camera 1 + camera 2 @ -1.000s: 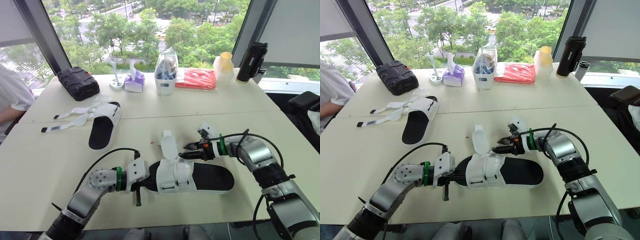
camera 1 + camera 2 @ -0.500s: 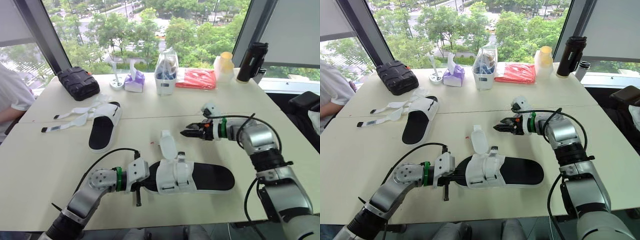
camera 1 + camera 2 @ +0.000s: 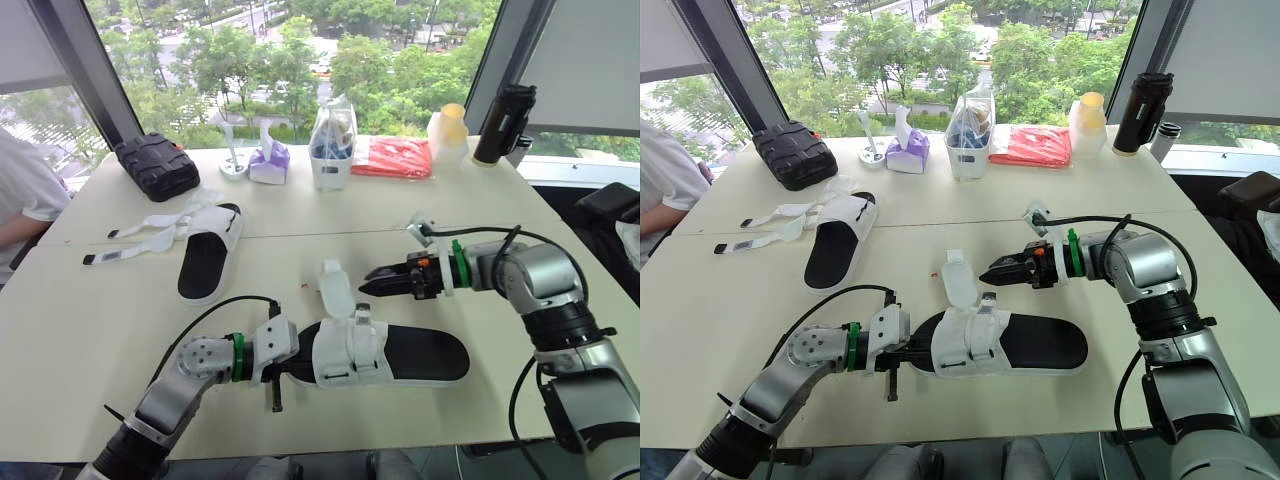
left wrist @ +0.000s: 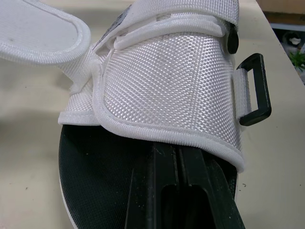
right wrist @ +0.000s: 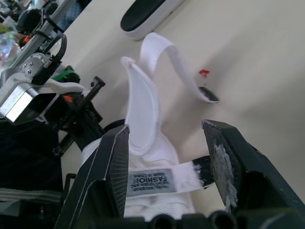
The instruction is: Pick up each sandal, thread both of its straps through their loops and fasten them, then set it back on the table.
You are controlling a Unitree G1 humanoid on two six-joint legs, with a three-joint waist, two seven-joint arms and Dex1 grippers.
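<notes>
The near sandal (image 3: pixel 425 355), white with a black footbed, lies at the table's front centre. One strap flap (image 3: pixel 337 290) stands up loose, while the other strap (image 5: pixel 162 179), which carries a label, lies across the upper. My left gripper (image 3: pixel 288 362) is shut on the sandal's toe end, its fingers (image 4: pixel 174 181) reaching in under the upper beside a black loop (image 4: pixel 255 90). My right gripper (image 3: pixel 368 285) hovers open just above the straps, the labelled strap end lying below and beyond its fingertips. A second sandal (image 3: pixel 205 262) rests at the left with its straps (image 3: pixel 140 235) spread out.
Along the far edge stand a black case (image 3: pixel 155 165), a purple tissue pack (image 3: pixel 268 160), a clear bag of items (image 3: pixel 332 140), a red packet (image 3: pixel 392 157), a yellow-lidded bottle (image 3: pixel 447 130) and a black flask (image 3: pixel 503 122). A person (image 3: pixel 20 195) sits at the left edge.
My right gripper lifted away from the near sandal's straps and is still raised. The left gripper and both sandals have stayed put.
</notes>
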